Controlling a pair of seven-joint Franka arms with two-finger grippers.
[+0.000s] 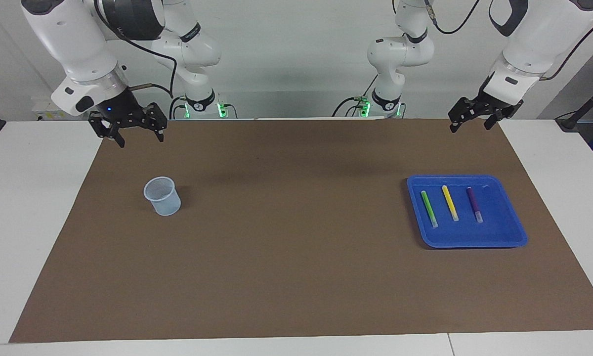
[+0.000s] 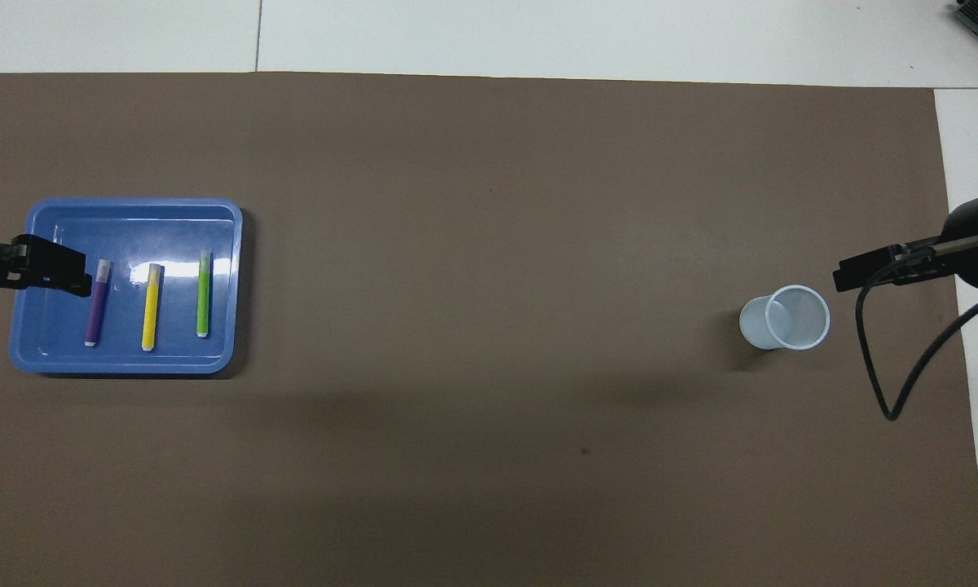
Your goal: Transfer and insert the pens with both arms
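Inside the blue tray (image 1: 516, 232), the green pen (image 1: 429, 208), yellow pen (image 1: 450, 202) and purple pen (image 1: 474, 203) are lying side by side. Both grippers, left gripper (image 1: 474, 118) and right gripper (image 1: 137, 133), are hanging with fingers spread, holding nothing. Try pinching one pen across its middle. Their long sides are running toward the robots, pale caps pointing away.
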